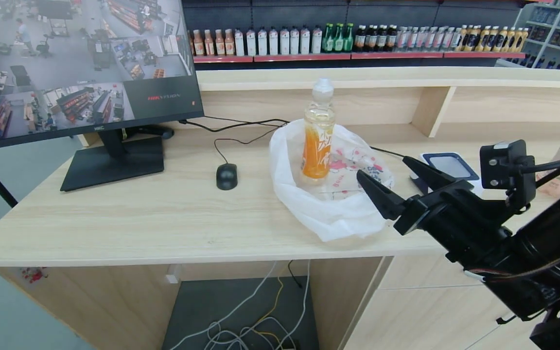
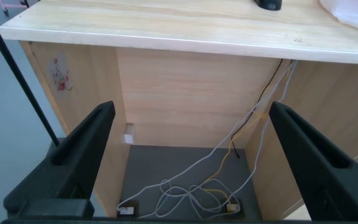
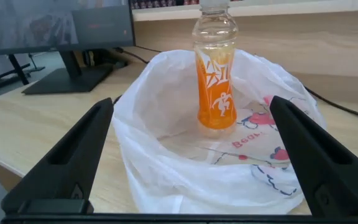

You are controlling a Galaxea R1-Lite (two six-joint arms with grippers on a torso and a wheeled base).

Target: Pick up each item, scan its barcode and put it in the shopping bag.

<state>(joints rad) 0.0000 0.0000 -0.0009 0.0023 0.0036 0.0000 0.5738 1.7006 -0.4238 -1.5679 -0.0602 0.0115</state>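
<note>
Right gripper (image 1: pixel 382 167), jaws apart and empty, hovers just beside the one shopping bag (image 1: pixel 328 214). Left gripper (image 2: pixel 191 109), jaws apart, hangs lower than the right one, above counter (image 1: pixel 163 214) height. One orange bottle (image 1: pixel 317 141) stands upright inside the bag. One scanner (image 1: pixel 447 166) lies just right of the bag.

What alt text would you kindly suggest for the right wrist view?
An orange drink bottle stands upright inside an open white shopping bag on a wooden counter, between the open black jaws of the right gripper.
</note>
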